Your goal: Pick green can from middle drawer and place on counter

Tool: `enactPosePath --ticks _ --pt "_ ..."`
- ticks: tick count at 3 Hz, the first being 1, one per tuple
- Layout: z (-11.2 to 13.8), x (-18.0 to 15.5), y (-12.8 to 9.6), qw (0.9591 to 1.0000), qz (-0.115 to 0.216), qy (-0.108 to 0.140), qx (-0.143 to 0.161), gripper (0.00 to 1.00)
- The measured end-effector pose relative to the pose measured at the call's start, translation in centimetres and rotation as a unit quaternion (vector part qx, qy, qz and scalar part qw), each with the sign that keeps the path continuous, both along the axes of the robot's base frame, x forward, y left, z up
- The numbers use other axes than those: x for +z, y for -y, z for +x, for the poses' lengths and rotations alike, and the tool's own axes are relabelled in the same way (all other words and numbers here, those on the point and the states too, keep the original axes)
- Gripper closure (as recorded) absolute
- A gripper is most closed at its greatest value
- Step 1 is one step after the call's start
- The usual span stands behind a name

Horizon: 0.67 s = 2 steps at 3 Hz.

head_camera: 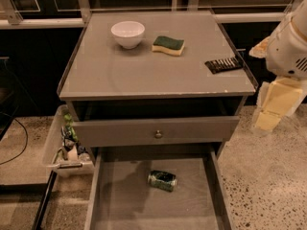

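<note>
The green can (162, 180) lies on its side on the floor of the open middle drawer (115, 200), near its middle, dented and shiny. The counter (144, 71) is the flat grey cabinet top above it. My gripper (274, 104) hangs at the right of the cabinet, just off the counter's front right corner, under the white arm (290, 42). It is well above and to the right of the can and holds nothing that I can see.
On the counter stand a white bowl (127, 33), a green-topped yellow sponge (168, 45) and a dark ridged packet (223, 64) near the right rim. The shut drawer front with a small knob (158, 134) sits above the open drawer. A clear bin of clutter (67, 145) stands on the floor at left.
</note>
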<state>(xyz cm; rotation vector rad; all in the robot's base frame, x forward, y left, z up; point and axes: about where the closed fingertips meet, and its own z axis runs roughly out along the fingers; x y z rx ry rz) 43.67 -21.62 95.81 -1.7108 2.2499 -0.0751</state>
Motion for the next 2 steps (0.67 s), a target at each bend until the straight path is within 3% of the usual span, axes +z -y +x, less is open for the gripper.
enactPosePath --ticks 1,2 --pt "-0.2 -5.0 -0.8 0.9992 0.033 -0.021 -0.001 0.0" --pt "-0.3 -10.6 -3.0 0.9958 0.085 -0.028 0.017 0.0"
